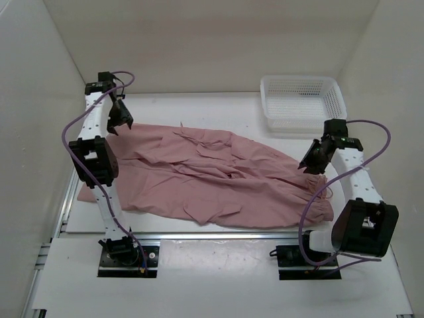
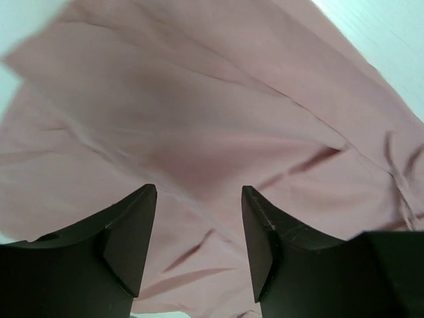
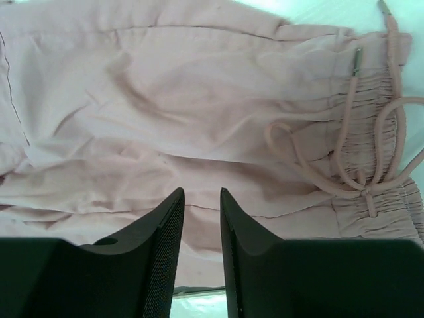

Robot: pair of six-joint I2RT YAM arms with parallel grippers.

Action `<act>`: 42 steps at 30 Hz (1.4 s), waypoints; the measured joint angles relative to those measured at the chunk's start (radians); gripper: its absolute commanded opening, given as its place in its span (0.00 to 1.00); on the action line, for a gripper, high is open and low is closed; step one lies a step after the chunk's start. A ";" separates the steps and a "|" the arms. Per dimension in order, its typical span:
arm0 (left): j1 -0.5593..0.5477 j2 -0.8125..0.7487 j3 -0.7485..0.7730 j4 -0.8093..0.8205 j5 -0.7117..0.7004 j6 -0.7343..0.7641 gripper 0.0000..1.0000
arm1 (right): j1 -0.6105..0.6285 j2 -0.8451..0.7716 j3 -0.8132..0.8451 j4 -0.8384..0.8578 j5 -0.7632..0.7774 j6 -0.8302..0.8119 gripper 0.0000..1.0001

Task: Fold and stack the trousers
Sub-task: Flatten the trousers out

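While the trousers (image 1: 212, 173) are lying spread and wrinkled across the counter (image 1: 199, 109), running from its left edge to the right, the left gripper (image 1: 121, 119) is hanging over their far left end. From the left wrist, this gripper (image 2: 199, 199) is standing with its fingers (image 2: 126, 245) well apart and nothing between them, the pink cloth (image 2: 218, 119) lying beneath. The right gripper (image 1: 311, 162) is hovering over the right end, where the gathered waist (image 3: 371, 112) and its drawstring (image 3: 368, 199) are lying just to the right of the fingers. Its jaws are showing only a narrow gap, and no cloth is sitting pinched in it. A white mesh basket (image 1: 298, 122) is standing at the counter's far right corner, apart from the trousers.
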 measured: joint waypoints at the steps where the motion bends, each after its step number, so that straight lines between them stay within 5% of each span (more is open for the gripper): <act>1: -0.018 0.003 -0.002 0.005 0.011 0.004 0.66 | -0.021 0.004 0.000 0.001 -0.016 0.002 0.33; 8: -0.108 0.047 -0.082 0.062 0.109 0.010 0.67 | -0.069 0.118 0.000 0.040 -0.095 0.071 0.40; 16: -0.106 0.137 -0.220 0.091 0.158 0.010 0.70 | -0.080 0.336 0.008 0.049 -0.005 0.179 0.41; 22: -0.082 0.122 -0.215 0.077 0.156 0.018 0.78 | -0.081 0.565 0.217 0.034 0.100 0.203 0.41; 27: -0.049 0.122 -0.061 0.017 0.150 0.008 0.81 | -0.070 0.587 0.315 0.061 0.177 0.216 0.41; 33: -0.031 0.200 0.340 -0.001 0.141 -0.034 0.81 | -0.029 0.382 0.285 0.089 0.266 0.193 0.43; 42: 0.034 0.434 0.435 0.044 0.182 -0.135 0.80 | -0.161 0.316 0.253 0.135 0.134 0.190 0.43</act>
